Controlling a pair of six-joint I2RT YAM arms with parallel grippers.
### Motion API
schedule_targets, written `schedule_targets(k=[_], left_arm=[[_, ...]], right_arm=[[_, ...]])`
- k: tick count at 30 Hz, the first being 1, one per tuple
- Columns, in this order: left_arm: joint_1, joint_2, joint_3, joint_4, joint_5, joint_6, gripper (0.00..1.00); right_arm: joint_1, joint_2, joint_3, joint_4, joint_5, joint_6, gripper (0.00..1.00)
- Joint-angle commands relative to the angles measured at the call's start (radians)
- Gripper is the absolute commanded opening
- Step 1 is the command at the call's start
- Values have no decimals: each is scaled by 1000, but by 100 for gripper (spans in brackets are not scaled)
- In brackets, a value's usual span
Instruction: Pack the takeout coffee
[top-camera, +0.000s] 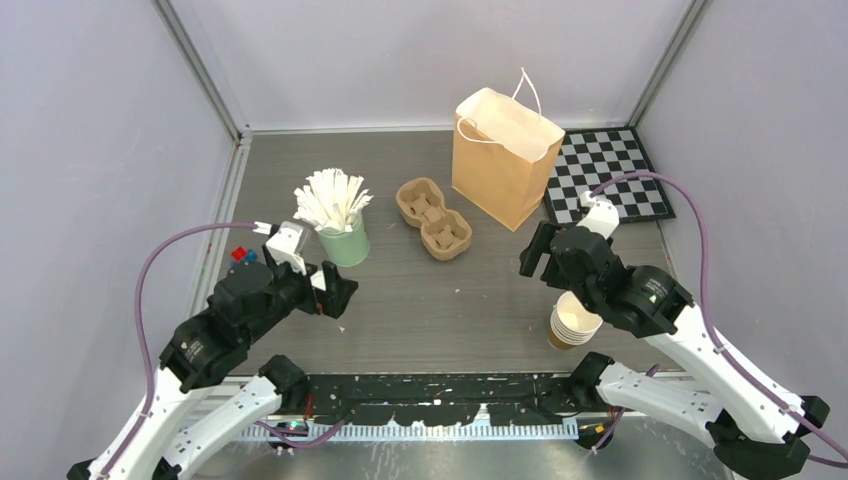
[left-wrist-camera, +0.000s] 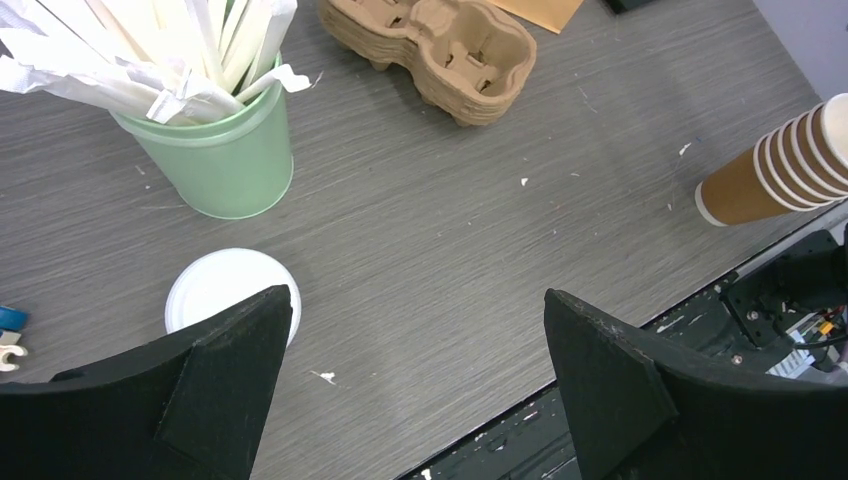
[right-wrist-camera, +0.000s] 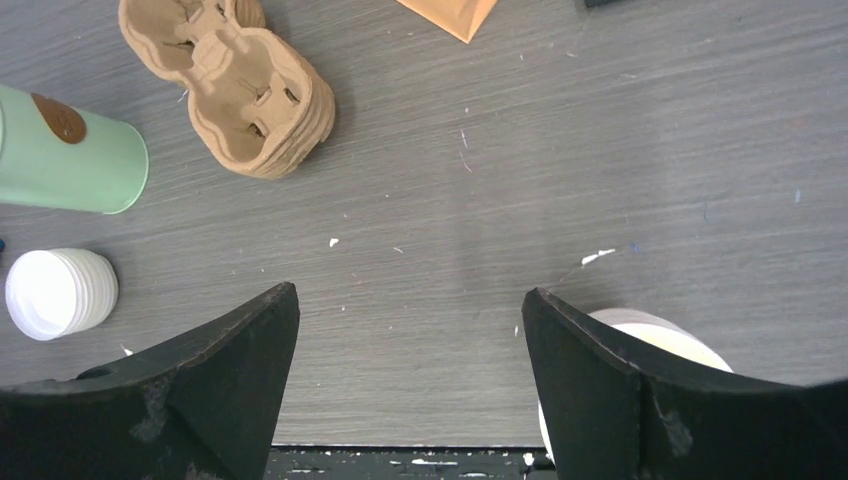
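Observation:
A single lidded kraft cup, the takeout coffee, shows in no view. A stack of lidless brown paper cups (top-camera: 573, 322) stands at the near right, under my right arm; it also shows in the left wrist view (left-wrist-camera: 780, 165) and the right wrist view (right-wrist-camera: 660, 340). A stack of loose white lids (left-wrist-camera: 225, 290) lies near my left fingers and shows in the right wrist view (right-wrist-camera: 55, 292). My left gripper (top-camera: 340, 295) (left-wrist-camera: 415, 295) is open and empty above the table. My right gripper (top-camera: 535, 250) (right-wrist-camera: 410, 290) is open and empty, beside the cup stack.
A brown paper bag (top-camera: 505, 160) stands open at the back. A two-cup pulp carrier (top-camera: 433, 217) (left-wrist-camera: 440, 50) (right-wrist-camera: 235, 85) lies mid-table. A green cup of white paper-wrapped sticks (top-camera: 343, 240) (left-wrist-camera: 225, 155) stands left. A checkerboard mat (top-camera: 610, 175) lies back right.

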Motion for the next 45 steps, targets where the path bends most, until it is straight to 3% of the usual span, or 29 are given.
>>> schedule_targets(k=[1, 9, 13, 18, 23, 32, 45], left_arm=[[-4, -22, -18, 36, -22, 31, 100], [-3, -51, -54, 42, 2, 30, 100], [-3, -58, -60, 57, 20, 33, 100], [-3, -35, -53, 74, 52, 32, 100], [-3, 19, -29, 76, 139, 3, 100], [-3, 96, -34, 87, 225, -17, 97], [-3, 232, -44, 213, 409, -64, 93]], right_arm=[[5, -23, 76, -109, 29, 155, 84], [5, 30, 173, -493, -1, 304, 44], [5, 14, 167, -612, -25, 332, 35], [4, -52, 114, -514, -79, 260, 33], [5, 3, 77, -376, -111, 185, 33], [5, 121, 60, -327, -72, 111, 33], [5, 132, -25, -267, -103, 83, 33]])
